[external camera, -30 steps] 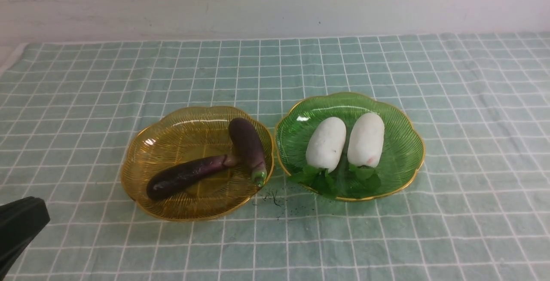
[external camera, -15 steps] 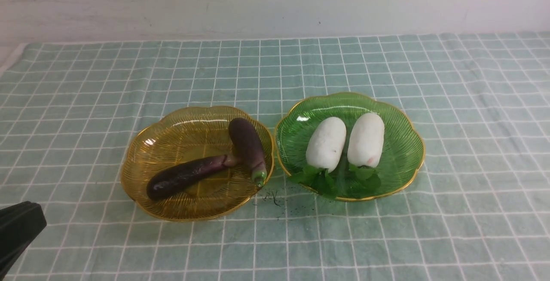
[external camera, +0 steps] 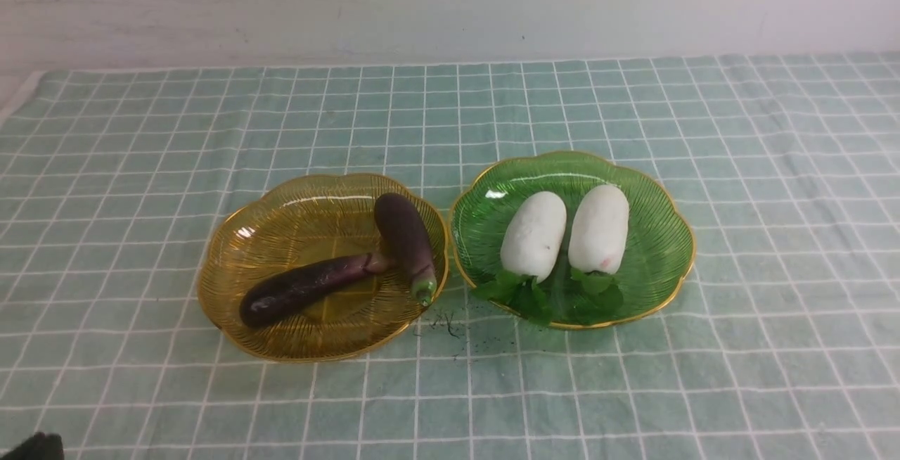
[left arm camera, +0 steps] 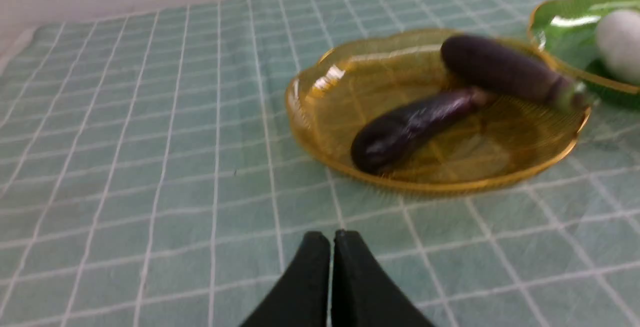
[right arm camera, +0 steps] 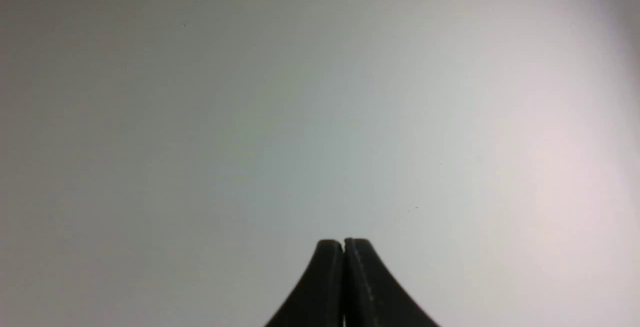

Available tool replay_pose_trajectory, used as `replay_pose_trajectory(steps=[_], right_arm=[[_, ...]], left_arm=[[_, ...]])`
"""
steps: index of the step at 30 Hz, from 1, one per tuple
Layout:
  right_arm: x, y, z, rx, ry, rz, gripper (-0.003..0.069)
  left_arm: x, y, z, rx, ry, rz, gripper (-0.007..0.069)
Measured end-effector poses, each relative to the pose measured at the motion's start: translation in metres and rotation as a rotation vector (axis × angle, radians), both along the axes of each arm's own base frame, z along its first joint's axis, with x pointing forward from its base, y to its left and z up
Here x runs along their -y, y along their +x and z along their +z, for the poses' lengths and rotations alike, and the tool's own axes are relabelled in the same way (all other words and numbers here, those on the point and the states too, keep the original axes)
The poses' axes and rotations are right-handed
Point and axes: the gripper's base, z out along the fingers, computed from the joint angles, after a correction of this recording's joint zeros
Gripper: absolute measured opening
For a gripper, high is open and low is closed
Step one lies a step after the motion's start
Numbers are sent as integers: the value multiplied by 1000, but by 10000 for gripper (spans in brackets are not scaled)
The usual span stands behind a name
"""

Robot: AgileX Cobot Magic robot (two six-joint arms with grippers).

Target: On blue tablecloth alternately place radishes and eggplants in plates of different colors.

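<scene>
amber plate [external camera: 281, 235] unlabelled, holds both eggplants [external camera: 309, 288]; both arms' jaws clenched, empty.

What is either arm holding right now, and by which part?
Nothing. The left gripper and right gripper both have their jaws shut on nothing. The eggplants and radishes lie in their plates.

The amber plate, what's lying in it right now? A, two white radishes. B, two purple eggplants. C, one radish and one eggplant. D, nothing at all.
B: the amber plate holds both eggplants, one long and one nearer the green plate, while the two radishes lie side by side in the green plate.
</scene>
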Motion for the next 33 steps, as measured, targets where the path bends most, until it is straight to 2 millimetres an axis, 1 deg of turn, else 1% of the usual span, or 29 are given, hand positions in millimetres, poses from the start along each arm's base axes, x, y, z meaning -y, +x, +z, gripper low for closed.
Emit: replay_pose_trajectory(steps=[1,2,3,7,33], right_arm=[[0,0,0,0,0,0,-14],[0,0,0,0,0,0,-14],[0,0,0,0,0,0,-14],[0,0,0,0,0,0,-14],[0,0,0,2,-23,-17,-14]], left_arm=[[0,0,-10,-16,8,4,-8],[0,0,-14,-20,10,5,-8],[-1,0,-26,-46,17,7,-8],[-1,1,-25,-25,13,9,-8],[-1,1,-26,-23,13,9,-8]])
